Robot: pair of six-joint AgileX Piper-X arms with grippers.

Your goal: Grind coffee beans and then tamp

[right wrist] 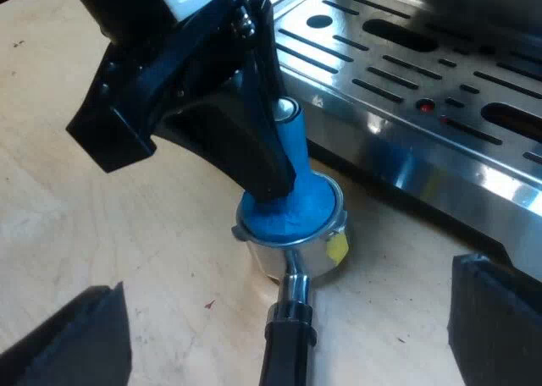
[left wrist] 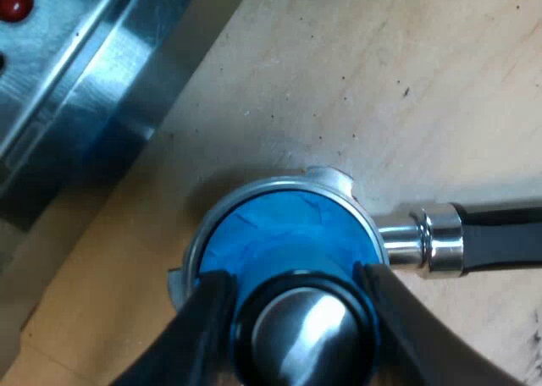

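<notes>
Left hand (left wrist: 296, 318) is closed on the blue tamper (left wrist: 279, 225), one black finger pressed against each side of its neck just below the shiny metal cap. The tamper stands upright with its wide blue base sunk into the round cup of the metal holder (left wrist: 279, 181), filling it to the rim. The holder rests on the pale wooden tabletop (left wrist: 381, 81), and its dark handle (left wrist: 500, 234) runs out flat from the cup across the wood, joined to it by a bright metal collar. Just beside the holder, but not touching it, is the steel front edge of the coffee machine (left wrist: 85, 81), whose slotted drip tray (right wrist: 406, 56) has a small red spot (right wrist: 426, 107) on it. A small yellow piece (right wrist: 337, 249) shows on the outside of the cup, on the side nearest the machine.

The right hand (right wrist: 288, 327) is open, with its fingers (right wrist: 85, 339) spread wide. It hovers over the handle, which lies between the fingers, well apart from both. From this side the left hand is seen coming down onto the tamper from above.
</notes>
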